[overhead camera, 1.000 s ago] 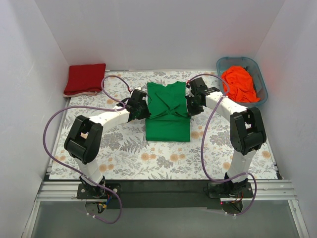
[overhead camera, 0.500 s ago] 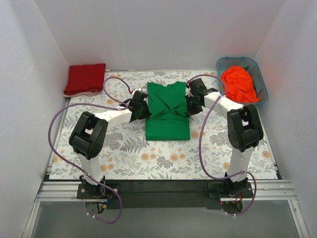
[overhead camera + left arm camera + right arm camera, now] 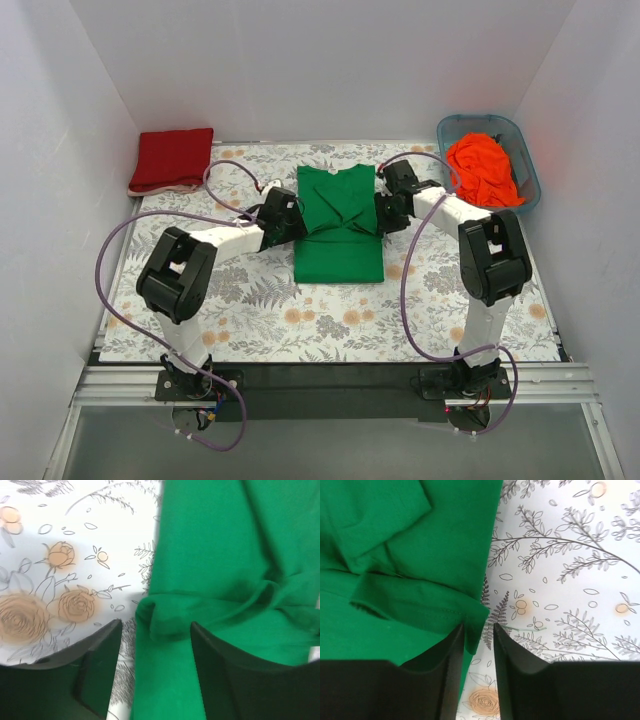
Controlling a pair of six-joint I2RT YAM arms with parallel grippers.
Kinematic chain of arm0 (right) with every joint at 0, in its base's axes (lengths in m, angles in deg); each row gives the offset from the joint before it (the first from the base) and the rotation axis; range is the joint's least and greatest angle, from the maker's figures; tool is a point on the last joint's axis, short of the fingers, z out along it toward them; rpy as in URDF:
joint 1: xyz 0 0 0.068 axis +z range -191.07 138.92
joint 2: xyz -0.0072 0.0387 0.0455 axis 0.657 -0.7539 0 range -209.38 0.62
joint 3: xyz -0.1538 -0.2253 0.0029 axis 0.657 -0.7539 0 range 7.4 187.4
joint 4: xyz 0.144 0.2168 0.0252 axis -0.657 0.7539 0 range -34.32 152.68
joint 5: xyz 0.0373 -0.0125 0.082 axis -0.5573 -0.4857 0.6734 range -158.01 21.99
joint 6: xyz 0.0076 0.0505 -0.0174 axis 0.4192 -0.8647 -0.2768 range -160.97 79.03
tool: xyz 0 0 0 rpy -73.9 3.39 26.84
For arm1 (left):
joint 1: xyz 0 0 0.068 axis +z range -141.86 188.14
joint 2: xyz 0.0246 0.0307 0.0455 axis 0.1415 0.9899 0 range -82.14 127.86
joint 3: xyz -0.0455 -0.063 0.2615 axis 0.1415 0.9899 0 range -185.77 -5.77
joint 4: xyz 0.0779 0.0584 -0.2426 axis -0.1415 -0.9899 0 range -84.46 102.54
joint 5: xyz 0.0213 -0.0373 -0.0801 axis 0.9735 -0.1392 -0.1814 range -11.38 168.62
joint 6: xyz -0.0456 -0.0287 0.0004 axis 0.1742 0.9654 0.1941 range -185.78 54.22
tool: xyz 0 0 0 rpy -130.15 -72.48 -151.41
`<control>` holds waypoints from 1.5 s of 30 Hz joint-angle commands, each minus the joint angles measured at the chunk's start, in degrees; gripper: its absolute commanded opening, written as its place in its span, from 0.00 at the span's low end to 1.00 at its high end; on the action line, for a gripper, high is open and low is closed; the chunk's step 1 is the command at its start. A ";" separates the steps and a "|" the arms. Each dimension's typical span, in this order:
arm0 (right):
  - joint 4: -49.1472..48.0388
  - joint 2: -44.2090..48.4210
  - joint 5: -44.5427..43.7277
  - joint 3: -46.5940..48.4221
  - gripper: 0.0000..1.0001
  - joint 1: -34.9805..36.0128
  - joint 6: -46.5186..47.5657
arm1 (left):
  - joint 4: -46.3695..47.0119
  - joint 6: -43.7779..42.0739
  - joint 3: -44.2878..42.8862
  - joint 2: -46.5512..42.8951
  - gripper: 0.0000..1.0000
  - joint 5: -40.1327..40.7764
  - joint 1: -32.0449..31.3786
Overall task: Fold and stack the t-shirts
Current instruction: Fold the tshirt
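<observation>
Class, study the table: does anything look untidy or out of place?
The orange shirt lies crumpled in the tub, unfolded. The green shirt is wrinkled where its sleeves fold in. The red shirt is neatly folded.

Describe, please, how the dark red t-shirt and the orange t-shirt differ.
The dark red t-shirt is folded flat and neat; the orange t-shirt is a crumpled heap. The red one lies at the far left corner; the orange one sits in the blue tub, far right. Both are plain single-coloured fabric.
</observation>
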 commanded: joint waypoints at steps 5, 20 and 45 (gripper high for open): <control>-2.95 12.21 -0.35 -2.74 0.41 0.63 -0.22 | -0.70 0.70 4.18 -14.93 0.65 3.38 -1.66; -20.61 11.00 13.63 -15.32 0.13 5.81 -4.09 | -2.98 7.30 10.17 -9.85 0.08 -2.94 -10.80; -20.36 -4.48 5.44 8.50 0.17 1.42 5.22 | -7.47 7.91 12.10 -11.08 0.09 -6.38 -10.80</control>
